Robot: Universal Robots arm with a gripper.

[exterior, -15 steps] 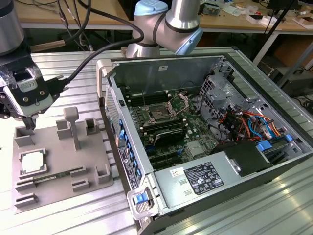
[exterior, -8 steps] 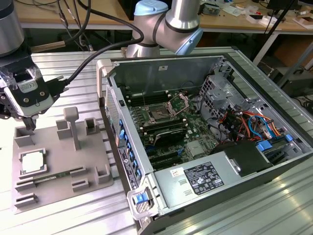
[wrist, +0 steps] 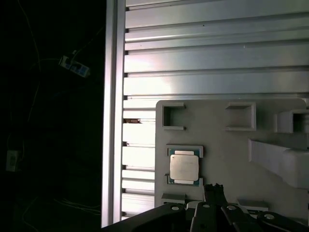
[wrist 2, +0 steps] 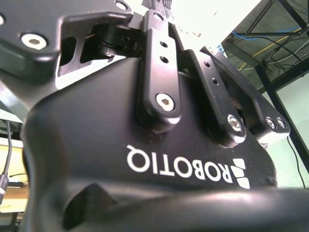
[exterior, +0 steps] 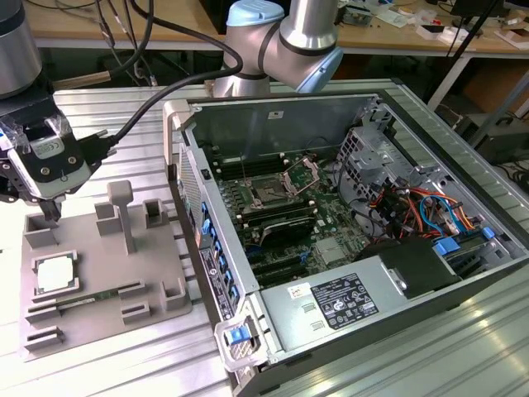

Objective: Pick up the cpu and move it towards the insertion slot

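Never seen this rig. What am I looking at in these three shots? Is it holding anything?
One robot arm with an end effector. The exterior view comes from a camera off the arm; both wrist views from cameras riding on it: the first sees the work, the second the end effector's black body. On the slatted metal table sit a grey fixture plate, the cpu lying on it, and an open computer case whose motherboard carries the insertion slot. The end effector hovers over the plate near the cpu, which is not yet picked up.
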